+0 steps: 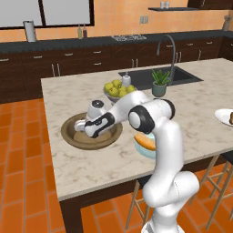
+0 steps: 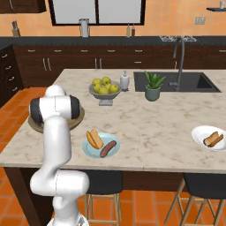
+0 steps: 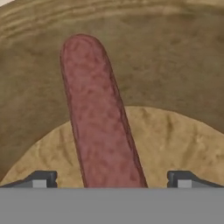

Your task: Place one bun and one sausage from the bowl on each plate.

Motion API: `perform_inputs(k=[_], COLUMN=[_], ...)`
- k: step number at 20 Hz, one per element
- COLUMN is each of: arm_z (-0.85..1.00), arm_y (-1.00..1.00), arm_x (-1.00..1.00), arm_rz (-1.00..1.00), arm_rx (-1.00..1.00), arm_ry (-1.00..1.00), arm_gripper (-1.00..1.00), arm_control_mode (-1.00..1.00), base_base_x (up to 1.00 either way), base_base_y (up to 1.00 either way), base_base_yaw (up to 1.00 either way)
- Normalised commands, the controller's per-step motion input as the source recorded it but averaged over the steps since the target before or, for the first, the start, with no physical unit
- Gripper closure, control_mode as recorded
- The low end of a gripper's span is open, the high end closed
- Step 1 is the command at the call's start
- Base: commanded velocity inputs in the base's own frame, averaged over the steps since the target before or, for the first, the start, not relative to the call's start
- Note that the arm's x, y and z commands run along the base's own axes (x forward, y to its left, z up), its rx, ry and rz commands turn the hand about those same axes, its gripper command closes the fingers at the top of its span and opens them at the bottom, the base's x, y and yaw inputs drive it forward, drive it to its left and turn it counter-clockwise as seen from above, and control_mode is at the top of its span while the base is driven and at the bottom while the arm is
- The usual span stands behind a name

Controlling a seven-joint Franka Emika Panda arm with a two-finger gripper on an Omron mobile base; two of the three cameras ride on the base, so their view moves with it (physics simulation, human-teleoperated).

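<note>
Wooden bowl (image 3: 183, 65), sausage (image 3: 98, 113) between spread jaws

A pale blue plate (image 2: 90, 151) holds a bun (image 2: 94, 138) and sausage (image 2: 108, 148); a white plate (image 2: 198, 133) lies well apart.

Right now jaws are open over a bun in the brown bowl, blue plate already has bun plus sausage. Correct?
Not quite: the hand view shows a sausage between the open jaws, not a bun, inside the brown bowl. The blue plate does hold a bun and sausage, per the right base view.
</note>
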Motion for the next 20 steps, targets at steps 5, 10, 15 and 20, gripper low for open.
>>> perform_inputs(k=[5,10,15,20], arm_z=[-0.06,0.5,1.0,0.93], arm_y=[0.01,-0.01,-0.22,-0.44], arm_x=[0.0,-0.15,-0.42,-0.63], arm_rz=[0.0,0.0,0.0,0.0], arm_rx=[0.0,0.01,0.01,0.0], arm_ry=[-0.05,-0.09,-0.09,-0.04], arm_gripper=[1.0,1.0,1.0,1.0], arm_control_mode=[-1.0,-1.0,-1.0,-1.0], base_base_x=[0.0,0.0,0.0,0.0], base_base_y=[0.0,0.0,0.0,0.0], base_base_yaw=[0.0,0.0,0.0,0.0])
